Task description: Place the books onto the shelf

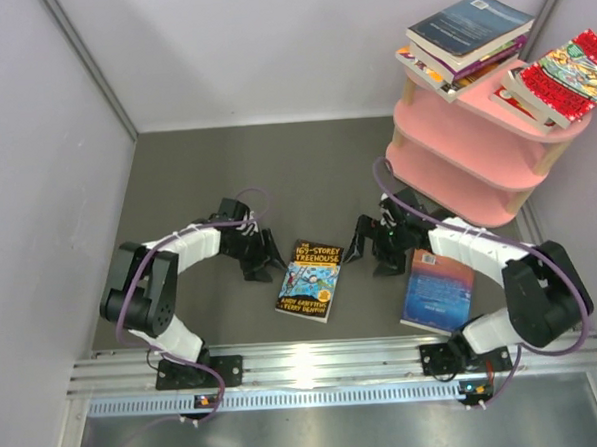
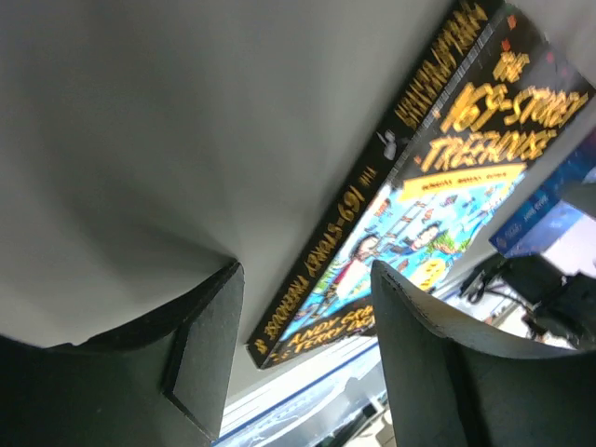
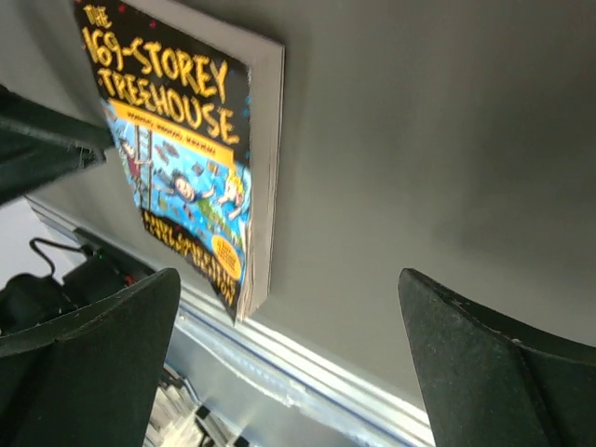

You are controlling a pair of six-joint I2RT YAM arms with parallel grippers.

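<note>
Here, reference: clock directions are read from the top view, with 12 o'clock at the far wall.
Desk (image 1: 206, 178): dark grey surface; a metal rail (image 1: 316, 358) runs along its 6 o'clock edge.
Shelf (image 1: 446, 171): pink three-tier unit standing at the 2 o'clock corner of the desk.
Book stack (image 1: 469, 29): several books piled flat on the top tier of the shelf, toward its 10 o'clock end, with a dark blue cover uppermost.
Red-covered book (image 1: 561, 75): lying on the top tier at its 3 o'clock end, apart from the stack.
Treehouse book (image 1: 309, 280): flat on the desk, cover up, near the 6 o'clock edge and between the two grippers.
Blue book (image 1: 439, 294): flat on the desk at 3 o'clock of the Treehouse book, well apart from it; the right arm crosses above its 1 o'clock corner.
Left gripper (image 1: 268, 265): low over the desk at 9 o'clock of the Treehouse book, facing its spine; jaws parted, the lower end of the spine showing between them, nothing gripped.
Right gripper (image 1: 369, 260): low over the desk at 2 o'clock of the Treehouse book, facing its page edge; jaws spread wide, nothing gripped, not touching the book.
</note>
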